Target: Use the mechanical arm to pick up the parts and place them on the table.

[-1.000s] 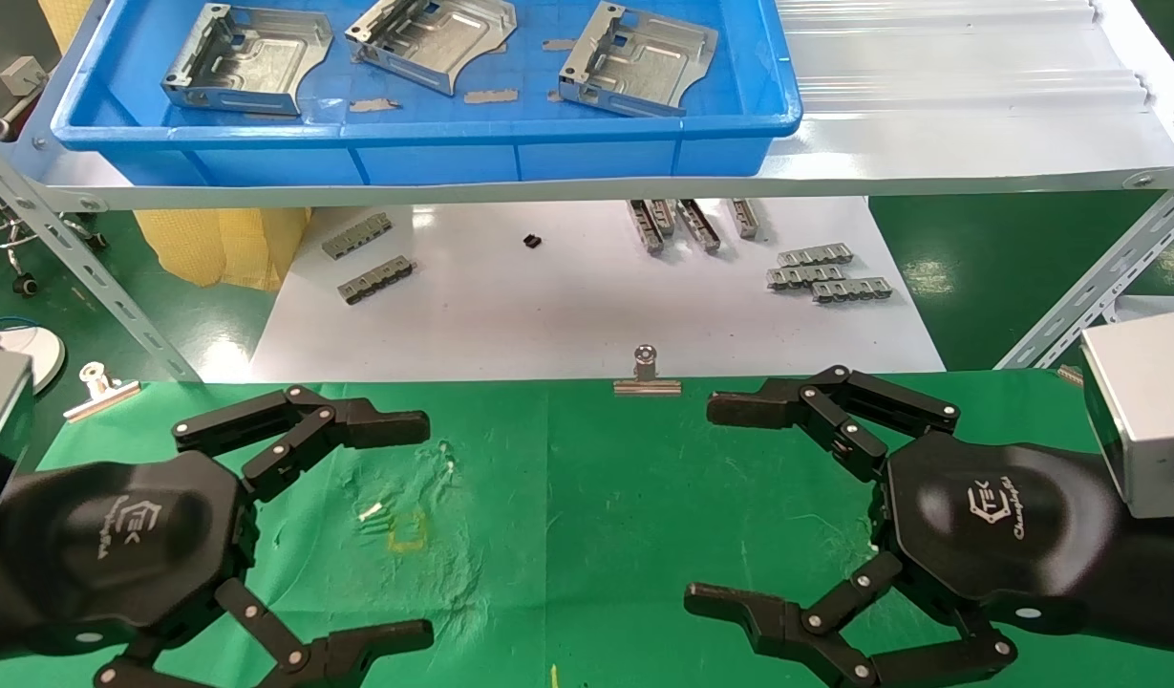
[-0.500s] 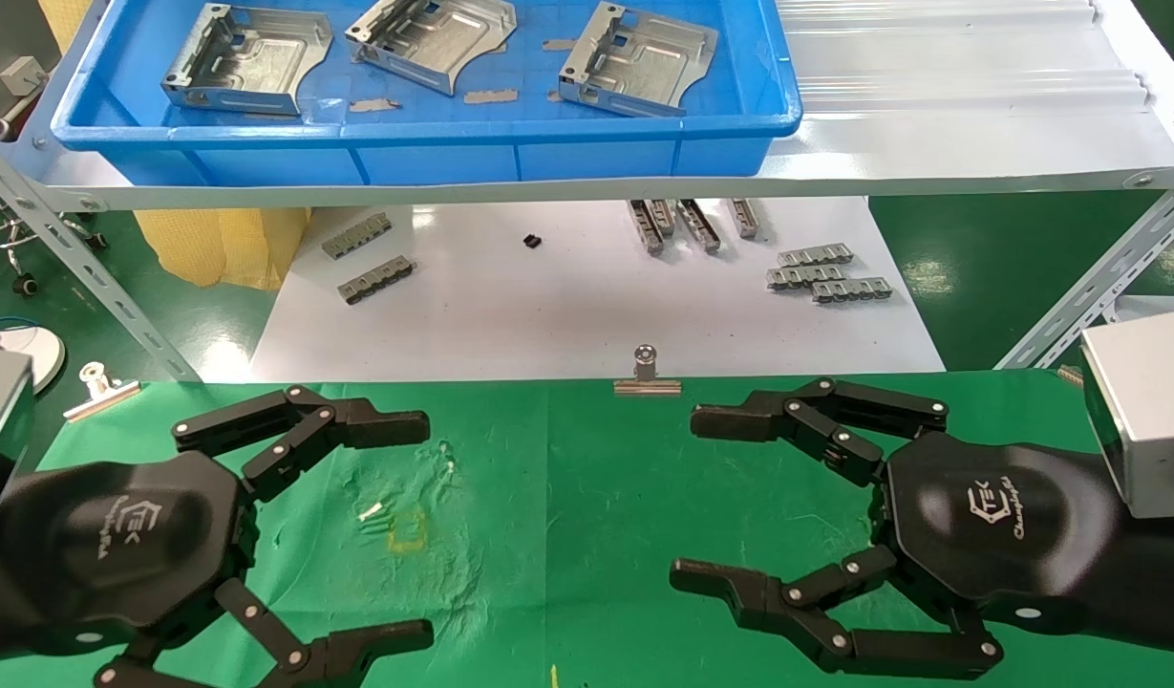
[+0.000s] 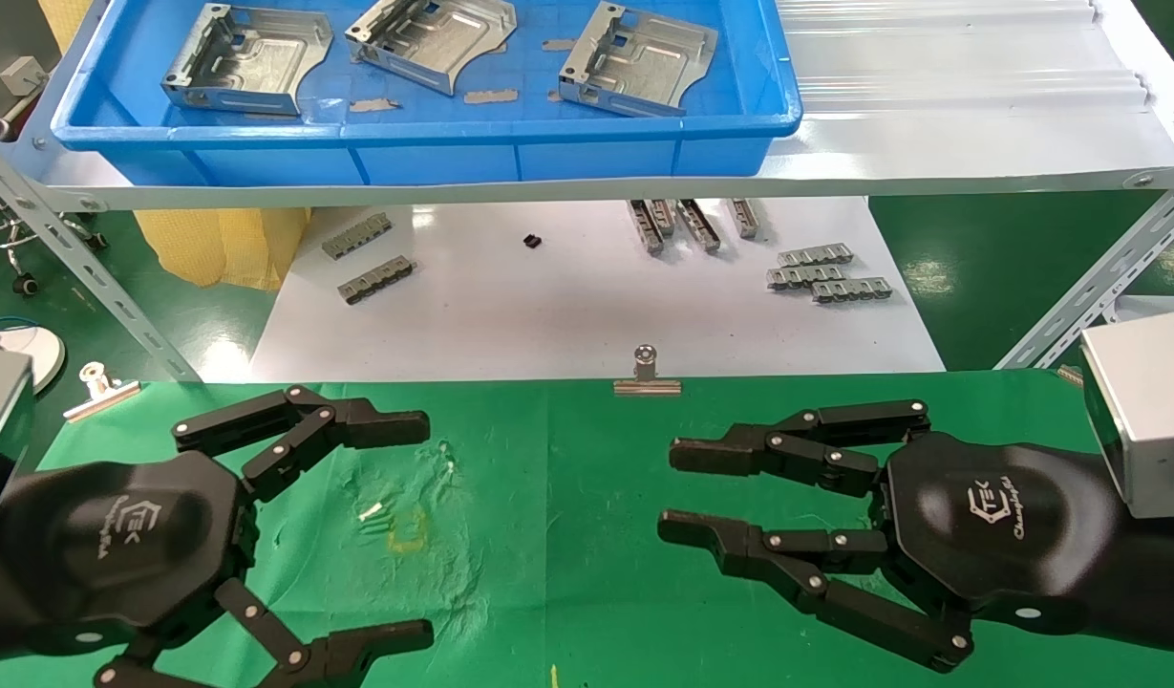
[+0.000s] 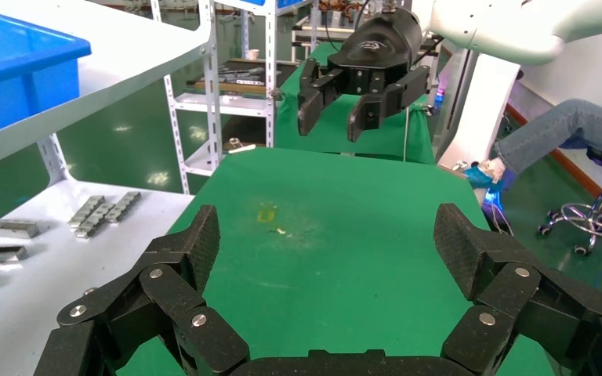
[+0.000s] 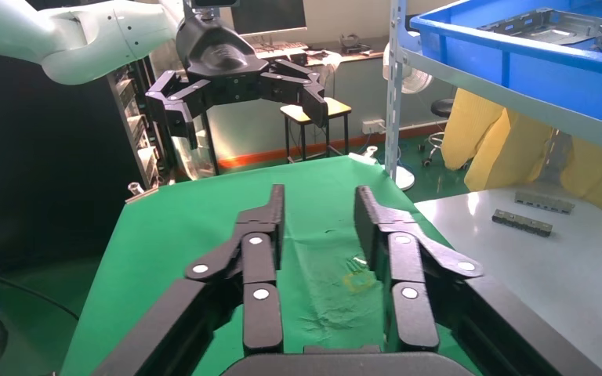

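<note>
- Black jointed fingers point(image 3: 730, 454) of the right gripper point(image 3: 665, 489) are drawn near each other with a narrow gap left between the tips; nothing is held between them.
- This gripper is held high over the table point(image 3: 567, 535), on the right of the binder clip point(image 3: 647, 375) at the table's far edge.
- Spread wide and empty, the left gripper point(image 3: 416, 526) is seen above the table on the left of that clip.
- Yellowish marks point(image 3: 405, 526) on the wrinkled green cloth are found just beside the left gripper's fingers.
- Beyond the clip, small ridged metal strips point(image 3: 825, 275) are laid on a white sheet point(image 3: 567, 306).
- Three parts point(image 3: 245, 57) are lying in a blue tray point(image 3: 453, 143) on the shelf point(image 3: 978, 143), well beyond the clip and apart from both grippers.
</note>
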You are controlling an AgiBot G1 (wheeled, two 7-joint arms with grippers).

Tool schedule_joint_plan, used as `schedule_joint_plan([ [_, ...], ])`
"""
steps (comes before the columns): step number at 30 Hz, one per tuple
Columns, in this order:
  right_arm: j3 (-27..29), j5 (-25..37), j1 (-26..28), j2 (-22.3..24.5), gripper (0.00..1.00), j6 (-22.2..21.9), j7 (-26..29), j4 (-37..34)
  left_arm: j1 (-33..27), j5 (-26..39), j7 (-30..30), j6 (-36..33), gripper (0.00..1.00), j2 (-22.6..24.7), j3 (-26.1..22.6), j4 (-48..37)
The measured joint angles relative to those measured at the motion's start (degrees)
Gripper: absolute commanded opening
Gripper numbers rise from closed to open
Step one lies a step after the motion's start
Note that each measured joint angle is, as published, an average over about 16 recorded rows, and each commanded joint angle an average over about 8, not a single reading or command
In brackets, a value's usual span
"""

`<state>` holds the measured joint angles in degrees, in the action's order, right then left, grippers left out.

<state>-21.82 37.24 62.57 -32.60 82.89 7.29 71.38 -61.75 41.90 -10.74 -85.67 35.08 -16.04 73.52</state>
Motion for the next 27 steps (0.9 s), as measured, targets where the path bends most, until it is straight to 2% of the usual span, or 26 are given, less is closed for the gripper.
schedule_joint_plan([
  [7,0.0,0.0,0.0,0.0,0.0,0.0,0.0,0.0,-4.1,1.5,0.0,-0.3,1.0,1.3,-0.5,-1.0],
  [13,0.0,0.0,0.0,0.0,0.0,0.0,0.0,0.0,-13.8,6.1,0.4,-0.5,1.0,5.0,-2.4,-7.0],
  [20,0.0,0.0,0.0,0.0,0.0,0.0,0.0,0.0,-30.5,15.7,2.9,2.9,1.0,13.3,-6.1,-23.4],
  [27,0.0,0.0,0.0,0.0,0.0,0.0,0.0,0.0,-44.8,25.7,6.4,15.4,1.0,23.7,-9.7,-44.7],
])
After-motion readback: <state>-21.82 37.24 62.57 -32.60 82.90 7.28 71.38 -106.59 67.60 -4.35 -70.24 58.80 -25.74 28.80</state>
